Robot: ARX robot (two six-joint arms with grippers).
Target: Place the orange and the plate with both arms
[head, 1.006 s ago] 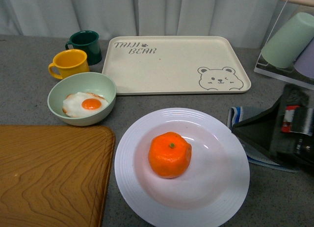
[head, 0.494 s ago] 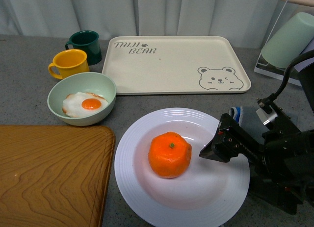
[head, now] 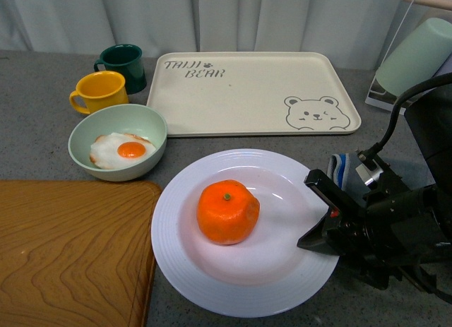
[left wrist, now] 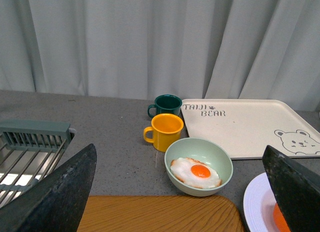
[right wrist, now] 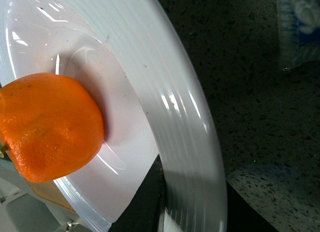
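The white ridged plate (head: 176,263) lies on the grey table in front of me, with the orange (head: 227,211) in its well, stem dot up. My right gripper (head: 311,214) is shut on the plate's right rim, one finger above and one below. Its wrist view shows the rim (right wrist: 170,96) clamped in the gripper (right wrist: 192,204), with the orange (right wrist: 50,127) just beyond. My left gripper (left wrist: 179,157) hangs open and empty above the wooden board, left of the plate (left wrist: 255,204). One of its fingers (left wrist: 295,192) hides most of the orange (left wrist: 278,219).
A wooden board (head: 70,249) touches the plate's left side. Behind stand a pale green bowl (head: 118,141) with a fried egg, a yellow mug (head: 101,92), a dark green mug (head: 123,64) and the cream bear tray (head: 254,94). A striped cloth (head: 346,168) and cup rack (head: 413,58) sit right.
My right gripper came in from the right and shut on the plate's right rim. The plate and orange have shifted left and a little away from me.
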